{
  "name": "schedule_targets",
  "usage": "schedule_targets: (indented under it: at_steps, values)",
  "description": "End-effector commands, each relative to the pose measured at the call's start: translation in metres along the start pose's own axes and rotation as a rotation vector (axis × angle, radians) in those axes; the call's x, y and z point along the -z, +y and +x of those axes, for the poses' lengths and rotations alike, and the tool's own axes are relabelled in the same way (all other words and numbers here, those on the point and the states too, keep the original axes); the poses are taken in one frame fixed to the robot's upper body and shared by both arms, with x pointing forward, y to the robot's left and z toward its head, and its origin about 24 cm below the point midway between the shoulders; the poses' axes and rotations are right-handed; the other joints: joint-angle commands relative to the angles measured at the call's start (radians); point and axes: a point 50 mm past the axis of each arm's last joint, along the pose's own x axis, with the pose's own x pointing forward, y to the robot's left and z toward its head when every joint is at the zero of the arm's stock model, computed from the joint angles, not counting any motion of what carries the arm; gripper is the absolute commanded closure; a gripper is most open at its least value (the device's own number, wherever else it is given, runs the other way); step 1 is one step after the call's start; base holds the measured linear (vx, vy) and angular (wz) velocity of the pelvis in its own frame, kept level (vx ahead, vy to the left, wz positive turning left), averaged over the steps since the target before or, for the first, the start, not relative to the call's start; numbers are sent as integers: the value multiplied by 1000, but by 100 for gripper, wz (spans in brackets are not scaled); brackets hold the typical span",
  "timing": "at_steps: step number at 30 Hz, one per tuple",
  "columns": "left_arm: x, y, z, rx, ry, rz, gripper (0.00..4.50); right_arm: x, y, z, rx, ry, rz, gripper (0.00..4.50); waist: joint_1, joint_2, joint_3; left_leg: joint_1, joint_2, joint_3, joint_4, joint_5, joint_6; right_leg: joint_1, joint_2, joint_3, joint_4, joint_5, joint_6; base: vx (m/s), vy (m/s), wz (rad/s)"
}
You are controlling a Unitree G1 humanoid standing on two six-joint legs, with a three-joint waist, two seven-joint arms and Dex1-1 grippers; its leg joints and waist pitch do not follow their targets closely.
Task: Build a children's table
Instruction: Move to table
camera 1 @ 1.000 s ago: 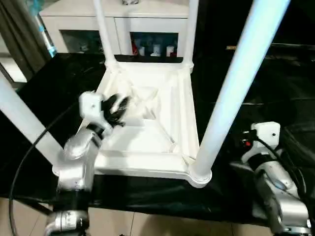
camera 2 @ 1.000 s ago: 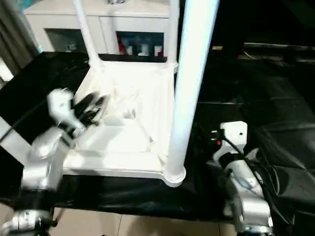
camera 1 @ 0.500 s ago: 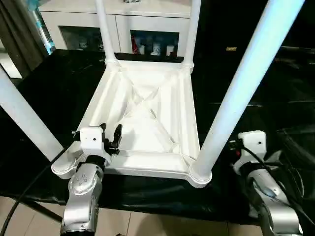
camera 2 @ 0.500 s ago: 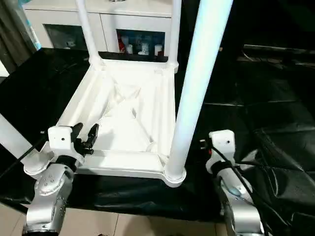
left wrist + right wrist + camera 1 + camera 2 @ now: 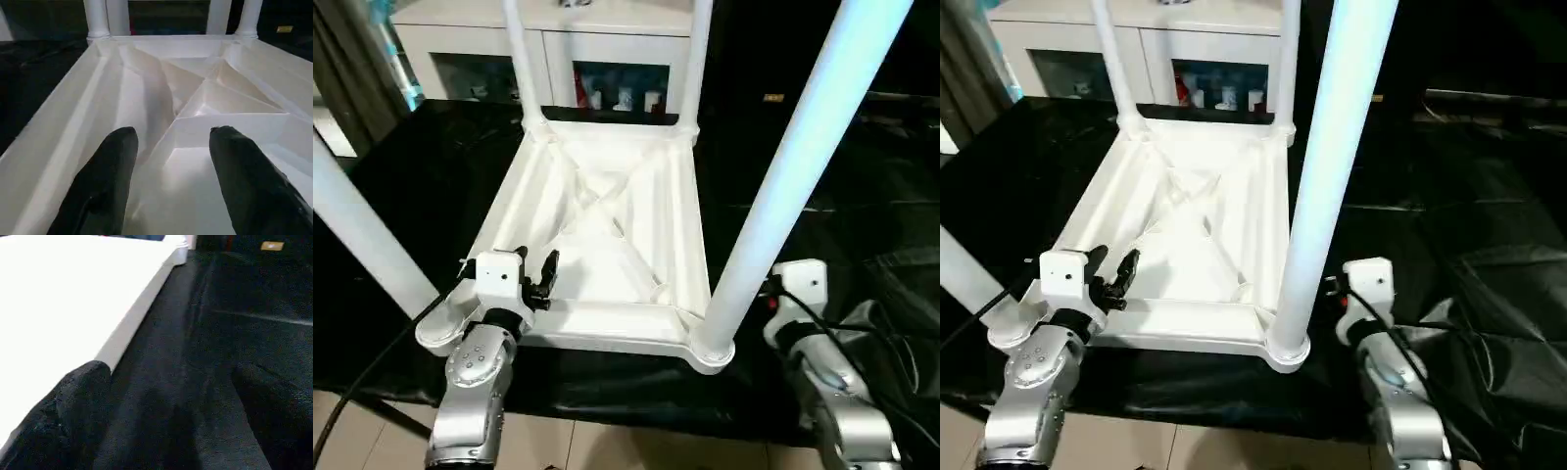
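Observation:
The children's table lies upside down on the black sheet, its ribbed underside (image 5: 607, 215) facing up. Four white legs stand in the corner sockets: near right (image 5: 793, 176), near left (image 5: 362, 235), far left (image 5: 519, 59) and far right (image 5: 695, 59). My left gripper (image 5: 171, 134) hovers over the near left part of the top, just inside the near rim. It is open and holds nothing. My right gripper (image 5: 171, 377) is open over the black sheet, alongside the top's right edge (image 5: 132, 318) near the near right leg. Its white wrist block (image 5: 798, 284) sits beside that leg.
A white cabinet with glass doors (image 5: 607, 39) stands behind the big table. The black sheet (image 5: 842, 225) stretches wide to the right. A grey curtain (image 5: 352, 69) hangs at the far left. Black cables (image 5: 891, 343) run along my right arm. Light floor (image 5: 372, 431) lies below the near edge.
My left gripper has drawn back from over the middle of the top to its near left rim and opened a little wider. The right arm shifted slightly toward the near right leg.

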Motion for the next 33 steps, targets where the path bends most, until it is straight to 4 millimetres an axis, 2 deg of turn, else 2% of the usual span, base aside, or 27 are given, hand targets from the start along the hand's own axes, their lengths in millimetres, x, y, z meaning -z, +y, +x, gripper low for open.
schedule_targets:
  at_steps: [1, 3, 4, 5, 6, 7, 8, 9, 10, 11, 12, 13, 14, 15, 16, 17, 18, 19, 20, 21, 23, 24, 25, 26, 28, 31, 33]
  values:
    - [0, -3, 0, 21, 8, 0, 179, 6, -5, -3, 31, 40, 11, 0, 13, -14, -113, -27, -32, 0, 26, 379, 141, -3, 43, 72, -61, 589, -104, -86, 25, -41]
    - [0, -3, 1, 31, 21, 16, 179, 6, -7, -4, 36, 40, -6, 0, 23, 2, -134, -69, -38, -16, 60, 497, 208, -23, 87, 65, -50, 914, -56, -106, 30, -50]
    - [0, -3, 1, 32, 21, 16, 179, 6, -8, -4, 42, 39, -13, 0, 23, 6, -132, -78, -29, -17, 64, 511, 226, -40, 95, 51, -62, 894, -34, -153, 47, -50]
    - [0, -3, 1, 31, 20, 11, 179, 8, -11, -6, 64, 43, -31, 0, 10, 21, -116, -116, -8, -58, 12, 482, 294, -32, 28, -17, -65, 648, -52, -209, 50, -25]
    - [0, -3, 1, 31, 20, 11, 179, 8, -12, -6, 65, 44, -32, 0, 9, 29, -113, -102, 17, -56, 6, 375, 312, -53, 23, -30, -88, 365, -39, -209, 50, -25]
    - [0, -3, 0, 30, 20, 10, 179, 9, -13, -7, 80, 52, -41, 0, -12, 28, -89, -85, 52, -45, -21, -5, 338, -76, 20, -48, -122, -266, -12, -246, 37, 0]
    - [0, -2, 0, 28, 16, 9, 179, 10, -16, -8, 106, 60, -38, 0, -28, 41, -51, -91, 148, -82, -143, -451, 242, -28, 35, -72, 36, -562, 73, -274, 25, -11]
    - [0, -2, -1, 27, 14, 8, 179, 11, -17, -8, 115, 62, -36, 0, 19, 6, -8, -149, 170, -50, -236, -722, 91, 35, 10, -53, 243, -473, 36, -274, 25, -11]
    - [0, -1, -1, 24, 14, 7, 179, 11, -19, -9, 129, 64, -32, 0, 66, 19, -3, -170, 148, 0, -245, -861, 25, 58, 14, -64, 290, -479, 12, -261, -33, 3]
    - [0, 1, -2, 22, 15, 6, 179, 12, -22, -10, 154, 68, -33, 0, 135, 15, -28, -164, 116, 72, -183, -791, -50, 100, 8, 25, 294, -604, 16, -151, -135, 21]
    - [0, 2, -2, 21, 15, 7, 179, 12, -23, -10, 164, 69, -35, 0, 77, -30, -41, -94, 107, 71, -90, -612, -91, 64, -21, 82, 264, -866, 69, -151, -135, 21]
    - [0, 3, -3, 21, 14, 5, 179, 12, -24, -11, 174, 71, -33, 0, 39, -86, 16, 17, 3, -38, 237, -208, -59, -140, -107, 159, -104, -1426, 167, -31, -157, 14]
    - [-1, 4, -3, 23, 12, 10, 179, 13, -28, -13, 199, 78, -26, 0, 69, -59, 10, -109, -31, -112, 227, -107, 2, 44, -128, 246, -76, -1275, 106, -37, -55, 12]
    - [-1, 6, -3, 20, 10, 19, 179, 14, -30, -14, 210, 83, -22, 0, 91, -51, 23, -66, -34, -137, 175, -122, -35, 54, -106, 224, -51, -1122, 83, -37, -55, 12]
    - [-3, 7, -2, 19, 3, 28, 179, 14, -31, -15, 213, 85, -20, 0, 94, -44, 13, -19, -25, -136, 138, -161, -50, 46, -89, 224, -36, -1023, 51, -131, 1, 28]
    - [-3, 8, -2, 19, -1, 34, 179, 15, -32, -15, 212, 85, -20, 0, 100, -20, -22, 41, 12, -137, 26, -166, -59, 76, -49, 188, 9, -626, -38, -199, -6, 45]
    - [-5, 9, -1, 19, -7, 56, 179, 15, -32, -15, 209, 83, -24, 0, 86, -34, 3, 64, 39, -140, -8, -211, -42, 43, -10, 160, 23, -474, -66, -199, -6, 45]
    - [-5, 9, 0, 26, -4, 66, 179, 14, -32, -15, 208, 80, -27, 0, 62, -6, -26, 88, 82, -136, -68, -210, 0, 69, -42, 126, 28, -159, -137, -180, 23, 33]
    - [-5, 10, 1, 33, 5, 72, 179, 12, -33, -15, 207, 71, -36, 0, 53, -2, -19, 81, 82, -127, -83, -233, 4, 76, -49, 121, 12, -147, -154, -91, 71, 14]
    - [-5, 10, 1, 34, 6, 72, 179, 12, -33, -14, 207, 70, -38, 0, 37, 0, -11, 71, 74, -117, -101, -295, -25, 87, -59, 117, -9, -188, -176, -91, 71, 14]
    - [-10, 12, 0, 29, -23, 46, 179, 8, -34, -15, 200, 45, -51, 0, 26, -10, -12, 58, 64, -108, -110, -275, -46, 108, -72, 114, -24, -195, -173, -20, 90, -1]
    - [-11, 13, 0, 28, -31, 41, 179, 7, -34, -15, 198, 40, -54, 0, 24, -9, -16, 58, 64, -106, -111, -255, -47, 110, -76, 114, -26, -177, -172, -8, 85, -3]
    - [-16, 15, -5, 31, -74, -7, 179, 3, -34, -18, 152, 8, -45, 0, 19, -10, -23, 47, 61, -101, -108, -181, -37, 119, -82, 114, -24, -103, -171, -8, 70, -4]
    - [-16, 16, -9, 57, -85, -29, 179, 2, -35, -22, 102, -8, -36, 0, 15, -14, -23, 43, 62, -100, -107, -168, -29, 119, -83, 114, -24, -78, -173, 2, 59, -3]
    - [-15, 15, -21, 129, -83, -35, 179, 2, -41, -31, 46, -16, -45, 0, 8, -18, -31, 34, 59, -97, -96, -83, 10, 125, -81, 113, -14, 74, -181, 1, 29, -2]
    - [-10, 17, -42, 269, -28, -28, 179, 2, -60, -46, -29, 13, -39, 0, 1, -20, -29, 30, 54, -92, -91, -51, 48, 125, -80, 112, -12, 149, -183, 0, 0, 0]
    - [-9, 22, -51, 296, -5, -44, 179, 1, -65, -52, -95, 26, -33, 0, 1, -21, -20, 33, 56, -90, -94, -111, 67, 122, -78, 113, -22, 88, -190, 0, 0, 0]
